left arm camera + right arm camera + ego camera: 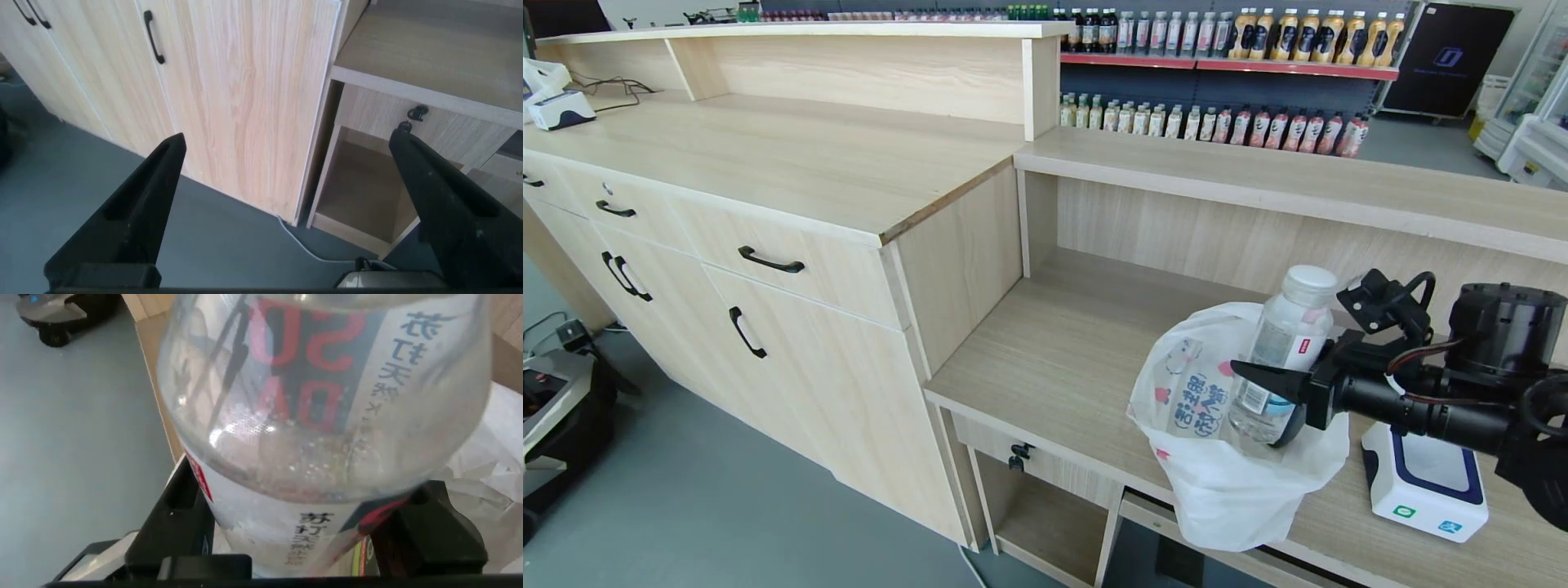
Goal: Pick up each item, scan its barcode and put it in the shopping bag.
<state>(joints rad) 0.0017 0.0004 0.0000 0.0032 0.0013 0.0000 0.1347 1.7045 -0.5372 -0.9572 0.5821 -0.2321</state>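
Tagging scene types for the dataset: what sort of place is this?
Most likely a convenience store checkout: red-edged shelves of bottled drinks behind a light wooden counter, with a white-and-blue barcode scanner box beside a white plastic shopping bag.

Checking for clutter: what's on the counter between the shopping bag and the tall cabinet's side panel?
Nothing: the head view shows bare counter from the shopping bag to the side panel.
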